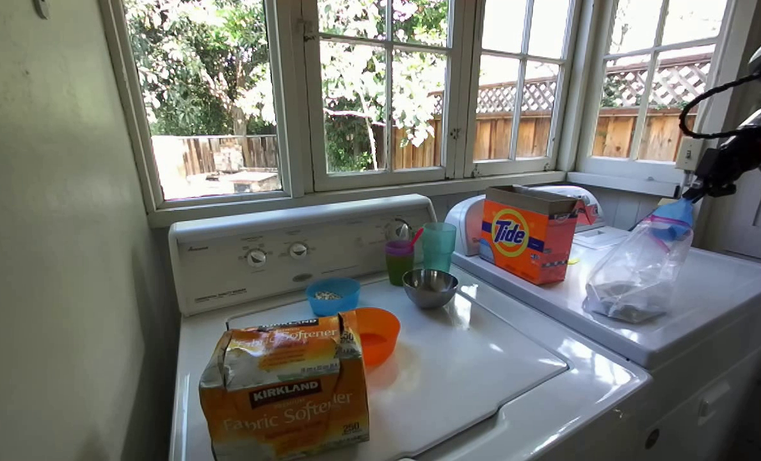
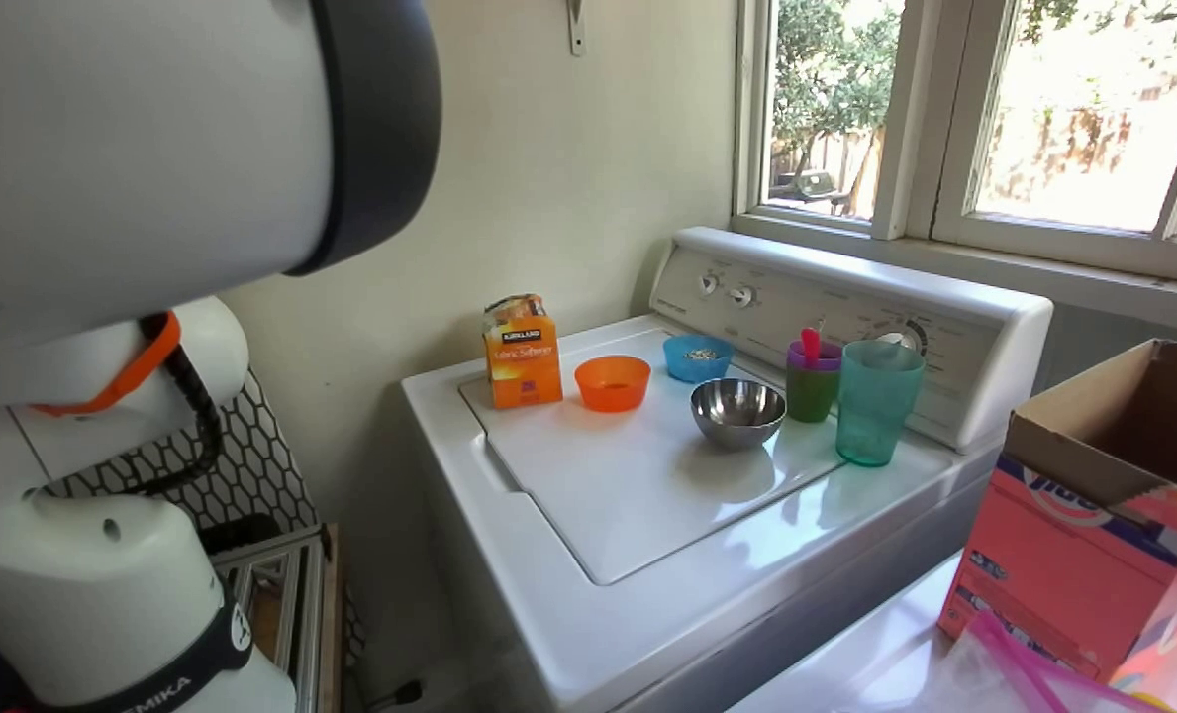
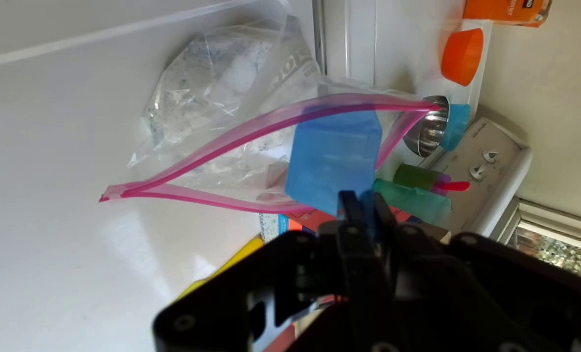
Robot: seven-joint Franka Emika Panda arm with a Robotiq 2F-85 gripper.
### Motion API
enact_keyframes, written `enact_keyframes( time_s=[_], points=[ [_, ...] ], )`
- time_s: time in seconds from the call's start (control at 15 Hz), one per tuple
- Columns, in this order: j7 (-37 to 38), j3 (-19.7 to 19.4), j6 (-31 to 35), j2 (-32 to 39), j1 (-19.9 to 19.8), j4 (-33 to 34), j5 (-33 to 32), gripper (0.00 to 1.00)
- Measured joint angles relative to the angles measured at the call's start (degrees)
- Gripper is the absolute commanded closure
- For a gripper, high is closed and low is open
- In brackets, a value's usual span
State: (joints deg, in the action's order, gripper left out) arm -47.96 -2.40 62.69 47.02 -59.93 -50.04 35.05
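Note:
My gripper (image 3: pixel 367 208) is shut on the handle of a translucent blue scoop (image 3: pixel 333 156). In an exterior view the gripper (image 1: pixel 696 192) points down and left, with the scoop (image 1: pixel 676 214) at the bag's mouth. The clear zip bag (image 3: pixel 212 83) has a pink seal. It stands open on the white right-hand machine and holds a pale, blue-flecked powder. The scoop's head reaches into the bag's opening, above the powder; its contents cannot be told. In an exterior view only the bag's pink-edged top (image 2: pixel 1019 668) shows, and the gripper is out of view.
An open orange Tide box (image 1: pixel 527 237) stands beside the bag. On the washer (image 1: pixel 470 365) are a steel bowl (image 1: pixel 430 289), a blue bowl (image 1: pixel 333 298), an orange bowl (image 1: pixel 380 336), cups (image 1: pixel 439 246) and a Kirkland box (image 1: pixel 284 390). A yellow object (image 3: pixel 231 259) lies near the gripper.

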Motion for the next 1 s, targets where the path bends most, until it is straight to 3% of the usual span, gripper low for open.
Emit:
enact_keyframes(
  time_s=[1.0],
  points=[
    [6.66,3.13,-8.86,3.73,-2.35,8.93,-0.28,0.98]
  ],
)
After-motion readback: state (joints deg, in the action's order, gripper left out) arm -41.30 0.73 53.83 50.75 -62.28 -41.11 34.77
